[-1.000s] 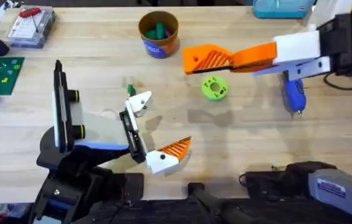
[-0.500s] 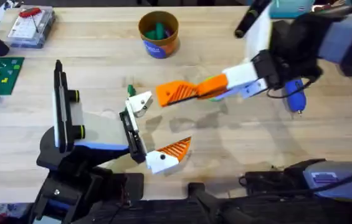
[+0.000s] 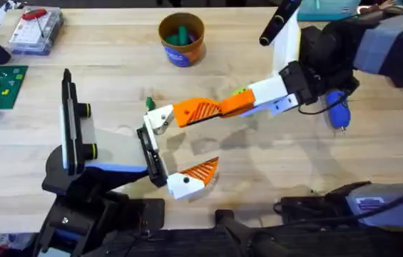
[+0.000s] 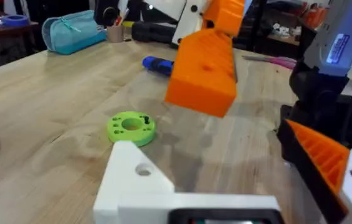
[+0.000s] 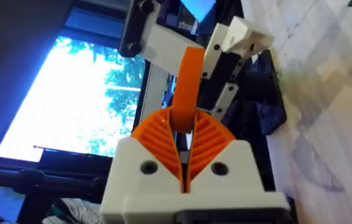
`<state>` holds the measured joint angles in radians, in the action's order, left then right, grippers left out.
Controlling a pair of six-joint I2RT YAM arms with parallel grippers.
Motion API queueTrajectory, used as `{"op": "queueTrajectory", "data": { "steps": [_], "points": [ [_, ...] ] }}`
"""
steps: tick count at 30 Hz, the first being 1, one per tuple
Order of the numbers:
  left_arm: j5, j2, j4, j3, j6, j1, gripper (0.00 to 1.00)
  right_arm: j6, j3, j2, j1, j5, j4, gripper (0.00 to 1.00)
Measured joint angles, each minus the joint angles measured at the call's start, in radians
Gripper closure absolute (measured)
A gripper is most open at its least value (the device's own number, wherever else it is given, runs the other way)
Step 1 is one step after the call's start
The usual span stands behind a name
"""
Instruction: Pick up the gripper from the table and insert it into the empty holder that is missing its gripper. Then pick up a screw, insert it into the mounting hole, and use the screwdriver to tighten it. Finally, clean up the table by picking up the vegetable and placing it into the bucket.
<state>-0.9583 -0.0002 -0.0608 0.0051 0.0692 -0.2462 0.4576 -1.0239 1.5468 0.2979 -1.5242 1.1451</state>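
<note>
Clamped between the right gripper (image 3: pixel 219 109)'s two orange ribbed pads (image 5: pixel 208 140) was the loose orange gripper finger (image 3: pixel 195 112), held edge-on and pointing toward the left arm. In the overhead view its tip was just beside the white holder (image 3: pixel 160 119) on the black jaw bar (image 3: pixel 149 152) of the left gripper (image 3: pixel 169 150); whether they touched could not be told. That left gripper was held well above the wooden table (image 3: pixel 272 171) with its jaws spread wide, nothing between them, its other end bearing an orange wedge on a white block (image 3: pixel 192 176). From the left wrist view, the held finger hung above the table near a green ring-shaped part (image 4: pixel 131 127). A blue screwdriver (image 3: pixel 337 110) lay on the table under the right arm. At the far side stood the orange bucket (image 3: pixel 182 39), a green item (image 3: pixel 180 35) inside it.
</note>
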Motion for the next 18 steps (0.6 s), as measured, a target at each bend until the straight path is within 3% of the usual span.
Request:
{"op": "queueTrajectory", "data": {
  "steps": [10,18],
  "points": [
    [0.000,0.000,0.000,0.000,0.000,0.000,0.007,-0.008,0.106,0.061,-0.027,0.000,-0.049,0.976],
    [0.000,0.000,0.000,0.000,0.000,0.000,0.007,-0.065,0.120,0.127,-0.027,0.000,-0.113,0.976]
  ]
}}
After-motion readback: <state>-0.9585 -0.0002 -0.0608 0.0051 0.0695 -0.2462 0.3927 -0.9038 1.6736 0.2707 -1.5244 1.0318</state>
